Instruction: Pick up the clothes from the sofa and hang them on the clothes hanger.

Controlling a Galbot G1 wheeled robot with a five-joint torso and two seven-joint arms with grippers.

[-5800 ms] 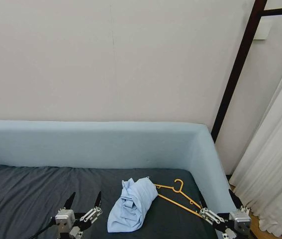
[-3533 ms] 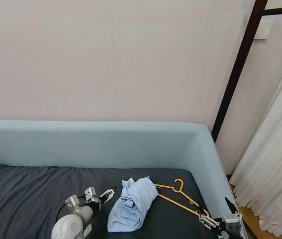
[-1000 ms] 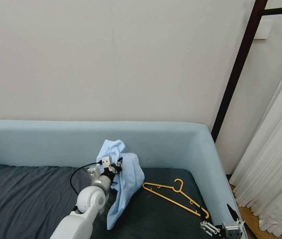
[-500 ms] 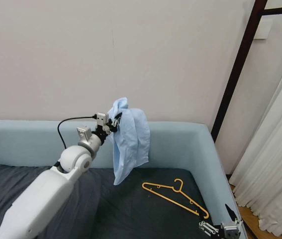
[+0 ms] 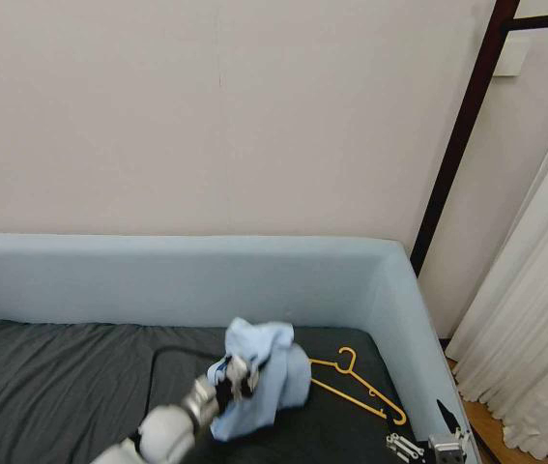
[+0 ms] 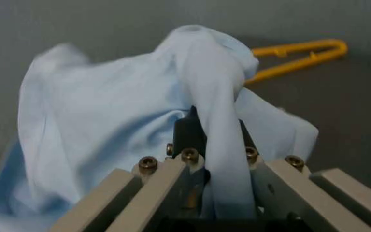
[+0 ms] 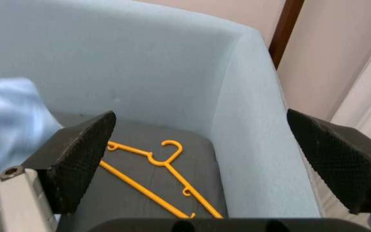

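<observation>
One light blue garment (image 5: 266, 369) hangs bunched in the left gripper (image 5: 239, 373), low over the dark grey seat cushion (image 5: 51, 387) of the sofa (image 5: 158, 280), toward the seat's right end and away from the backrest. In the left wrist view the fingers (image 6: 189, 131) are clenched on a thick fold of the cloth, which rises between them and drapes over them on both sides. Whether the lowest folds rest on the cushion cannot be told. A black cable (image 5: 169, 356) loops behind the left arm. One orange hanger (image 7: 165, 163) lies flat on the seat in its right rear corner, just beside the pale blue armrest (image 5: 404, 319), with its hook pointing toward the backrest. From the head view the garment covers the hanger's left end, so the two overlap in sight; whether they touch cannot be told. The right gripper (image 5: 433, 443) sits low at the sofa's right front corner, by the armrest, close to the hanger. Its two black pads (image 7: 82, 164) are spread wide and hold nothing. Behind the sofa runs a plain light wall (image 5: 206, 116). A dark wooden pole (image 5: 457, 135) leans up past the right rear corner, with a white curtain (image 5: 534, 319) to its right.
</observation>
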